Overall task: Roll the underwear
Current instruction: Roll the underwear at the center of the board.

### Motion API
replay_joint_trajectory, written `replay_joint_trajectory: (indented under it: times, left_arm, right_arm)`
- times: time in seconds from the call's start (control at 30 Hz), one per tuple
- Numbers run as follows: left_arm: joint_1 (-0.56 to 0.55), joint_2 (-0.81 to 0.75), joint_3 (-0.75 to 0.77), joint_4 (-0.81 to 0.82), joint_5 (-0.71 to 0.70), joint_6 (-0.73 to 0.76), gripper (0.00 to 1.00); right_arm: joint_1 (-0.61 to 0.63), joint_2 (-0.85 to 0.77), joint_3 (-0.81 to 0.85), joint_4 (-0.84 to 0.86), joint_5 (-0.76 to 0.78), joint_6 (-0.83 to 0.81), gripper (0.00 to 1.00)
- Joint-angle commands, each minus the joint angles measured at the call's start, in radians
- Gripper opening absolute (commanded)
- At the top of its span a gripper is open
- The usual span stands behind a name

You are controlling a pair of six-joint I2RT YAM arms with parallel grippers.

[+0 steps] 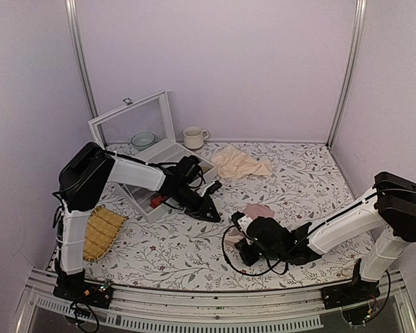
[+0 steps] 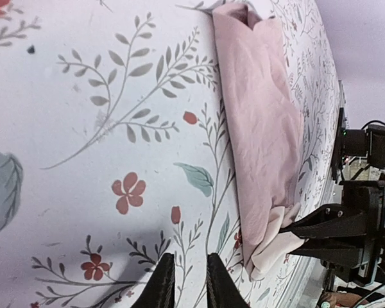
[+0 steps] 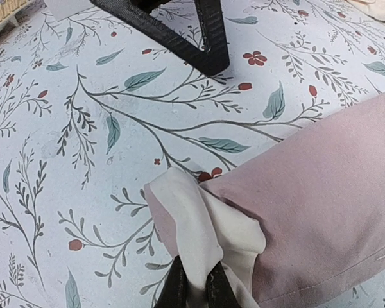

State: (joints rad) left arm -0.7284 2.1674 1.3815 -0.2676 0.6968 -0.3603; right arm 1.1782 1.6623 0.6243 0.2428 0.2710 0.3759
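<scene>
My right pincer (image 3: 196, 287) is clenched on the cream edge of the underwear (image 3: 321, 192). The pink part lies flat on the flowery table (image 3: 83, 128), just ahead of that pincer and off to its side. My left pincer (image 2: 186, 282) has a small gap between its tips and nothing in it. The underwear lies off to one side of it, not touching.

I think the grip is thin. If I pull fast, the cream edge may slip out. If I lift, only the band may fold over and the pink part may bunch up, so the roll goes crooked. The left pincer is near and could get bumped.
</scene>
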Motion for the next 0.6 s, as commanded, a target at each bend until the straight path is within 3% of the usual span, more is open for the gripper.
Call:
replay_joint_trajectory:
  times: [0.0, 0.57]
  left_arm:
    - [-0.011, -0.018, 0.025, 0.065, 0.046, -0.053, 0.17]
    - [-0.005, 0.020, 0.099, 0.064, 0.055, -0.076, 0.16]
  right_arm:
    - [0.010, 0.026, -0.057, -0.005, -0.029, 0.048, 0.00]
    - [0.008, -0.122, -0.250, 0.151, -0.135, 0.321, 0.00]
